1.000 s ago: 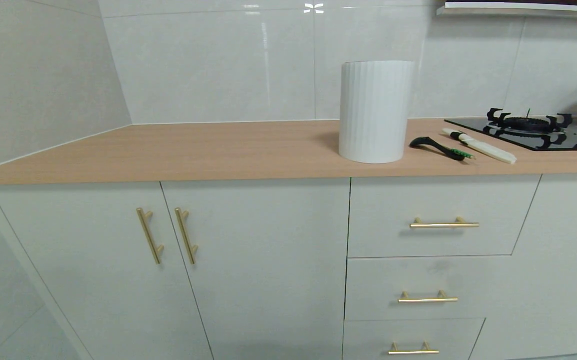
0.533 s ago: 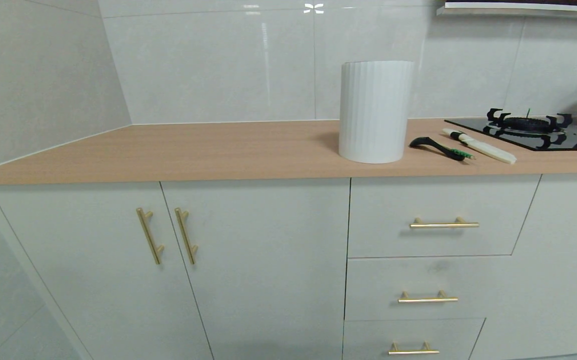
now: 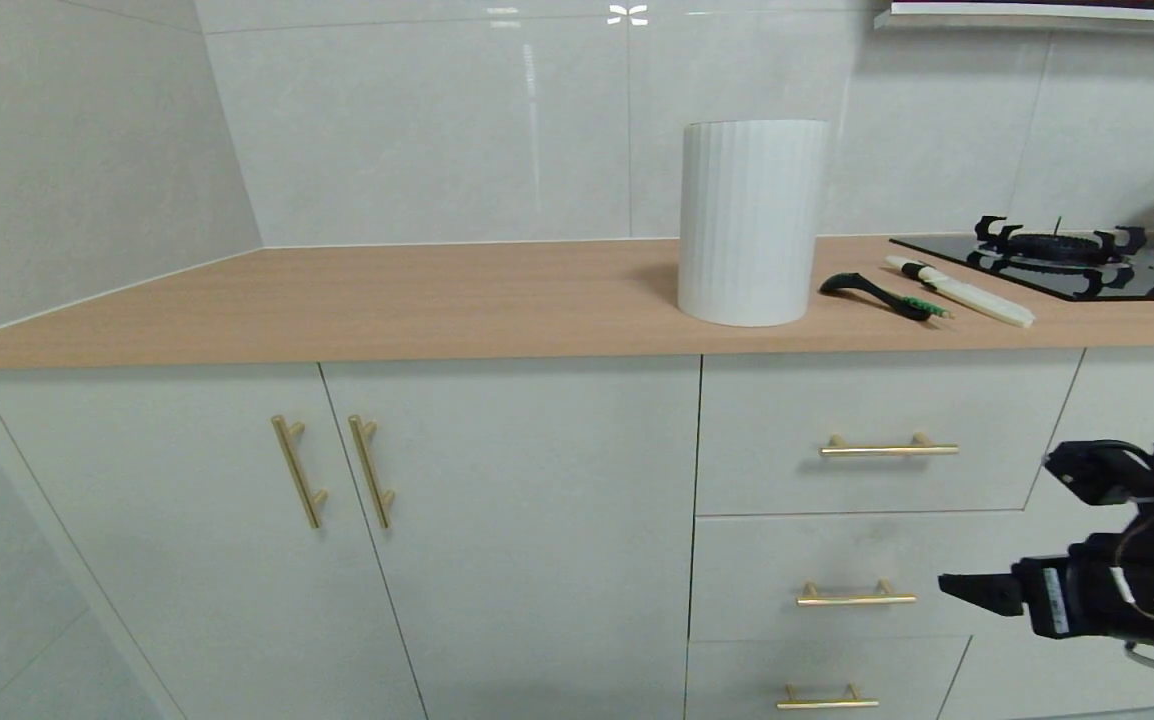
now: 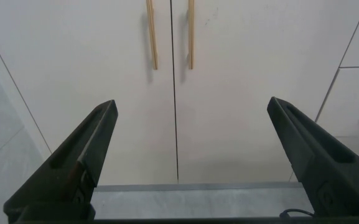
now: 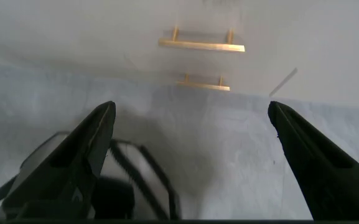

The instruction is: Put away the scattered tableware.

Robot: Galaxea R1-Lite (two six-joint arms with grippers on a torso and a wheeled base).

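Wood-grain countertop (image 3: 437,300) is topped near its front edge by a ribbed white cylinder (image 3: 752,222) beside slim utensils (image 3: 877,296). Left gripper (image 4: 191,109) is spread before brass door handles (image 4: 152,34), right gripper (image 3: 997,521) likewise before drawer pulls (image 5: 201,45).

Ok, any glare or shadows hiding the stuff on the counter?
Head view: glare high on the wall tiles, above the white canister; the black utensil and white utensil beside it are evenly lit. Left wrist view: cabinet handles cast faint shadows.

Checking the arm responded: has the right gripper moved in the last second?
Yes. The right gripper moved from the head view's lower right corner, leftward toward the middle drawer handle.
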